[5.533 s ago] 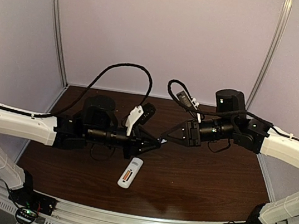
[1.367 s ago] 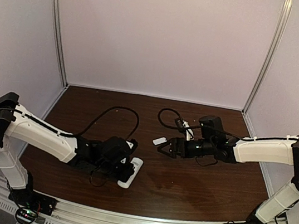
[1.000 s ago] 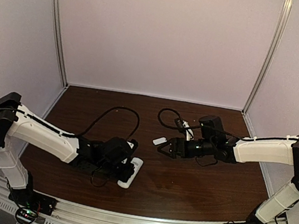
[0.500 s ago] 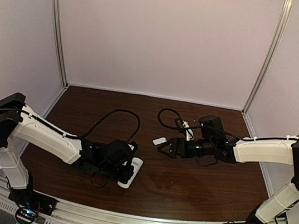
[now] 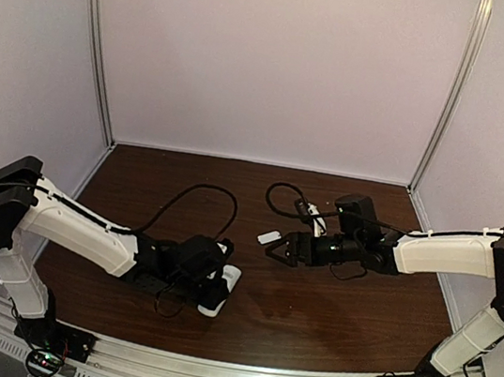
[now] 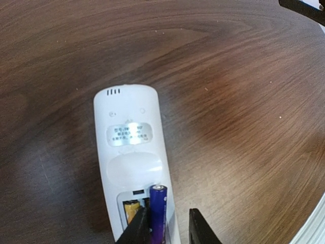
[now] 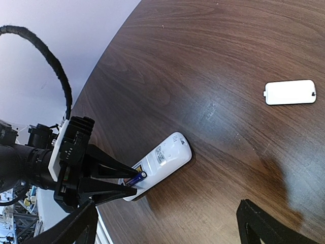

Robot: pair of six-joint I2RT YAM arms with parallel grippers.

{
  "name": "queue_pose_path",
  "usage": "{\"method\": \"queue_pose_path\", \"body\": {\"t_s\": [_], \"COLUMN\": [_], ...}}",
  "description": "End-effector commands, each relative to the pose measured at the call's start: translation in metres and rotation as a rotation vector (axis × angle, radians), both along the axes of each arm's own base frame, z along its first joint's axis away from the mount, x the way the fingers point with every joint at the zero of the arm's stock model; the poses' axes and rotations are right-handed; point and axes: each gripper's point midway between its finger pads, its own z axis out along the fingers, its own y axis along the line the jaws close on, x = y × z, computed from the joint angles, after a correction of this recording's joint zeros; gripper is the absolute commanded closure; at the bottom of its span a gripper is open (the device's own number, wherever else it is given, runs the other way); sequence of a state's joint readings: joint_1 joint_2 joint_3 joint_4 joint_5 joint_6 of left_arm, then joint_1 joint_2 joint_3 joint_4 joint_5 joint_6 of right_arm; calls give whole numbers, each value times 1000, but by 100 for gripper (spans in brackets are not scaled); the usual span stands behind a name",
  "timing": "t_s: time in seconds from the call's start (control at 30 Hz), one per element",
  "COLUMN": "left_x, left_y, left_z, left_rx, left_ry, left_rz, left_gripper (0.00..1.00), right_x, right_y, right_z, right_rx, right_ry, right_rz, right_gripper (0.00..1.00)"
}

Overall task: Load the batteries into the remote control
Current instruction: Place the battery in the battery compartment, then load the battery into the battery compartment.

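Left claw (image 6: 168, 223) first: its jaws stand slightly apart around the blue battery (image 6: 158, 203). One finger lies against the cell and there is a clear gap on the other side, so I would not call it clamped. I read that as a release, letting the cell rest in the bay rather than pinning it.

On my left wrist feed the remote control (image 6: 129, 152) lies back-up at the lower left of centre, flat on the table (image 6: 244, 101), with its open bay at the bottom edge of the frame. That side faces up because the cells go in there. An orange battery (image 6: 131, 209) already sits low in the slot towards the frame's left. The blue one has its pale end pointing up-frame, and my right wrist feed shows it tilted, one end raised above the bay. I judge it is not fully seated and needs a press down.

My right claw (image 7: 167, 203) is spread wide and holds nothing, parked well clear at mid-frame in the overhead view, probably to keep out of the way. The loose white cover (image 7: 289, 92) lies in my right wrist feed's upper right, well apart from the remote, ready for closing the bay later.
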State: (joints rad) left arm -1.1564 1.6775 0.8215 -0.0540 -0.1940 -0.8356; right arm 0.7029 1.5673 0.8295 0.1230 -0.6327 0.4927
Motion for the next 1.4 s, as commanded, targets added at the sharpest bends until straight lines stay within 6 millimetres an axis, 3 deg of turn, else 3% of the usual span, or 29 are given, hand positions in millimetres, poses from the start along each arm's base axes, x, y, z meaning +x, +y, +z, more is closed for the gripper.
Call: {"method": "queue_pose_path", "body": {"t_s": [0.0, 0.27, 0.43, 0.53, 0.63, 0.87, 1.1, 1.37], "left_x": [1, 8, 9, 6, -4, -26, -32, -37], "left_y": [-1, 6, 18, 37, 56, 88, 78, 59], "left_z": [10, 40, 61, 67, 63, 34, 19, 8], "left_rx": [-8, -30, -53, -73, -110, -188, -229, -278], "left_ry": [-7, -69, -109, -125, -125, -55, 11, 70], "left_rz": [8, 36, 62, 94, 98, 128, 126, 97], "left_gripper": [68, 65, 65, 57, 50, 50, 49, 50], "right_x": [0, 0, -6, -12, -17, -38, -51, -54], "right_y": [6, 10, 18, 28, 42, 76, 94, 102], "right_z": [7, 8, 8, 7, 5, -16, -47, -62], "right_rx": [8, 17, 30, 33, 23, -78, -237, -279], "right_ry": [-25, -23, -17, -12, -11, -5, -43, -44], "right_rz": [27, 41, 73, 113, 160, 317, 408, 449], "right_gripper": [4, 10, 26, 35, 45, 63, 70, 73]}}
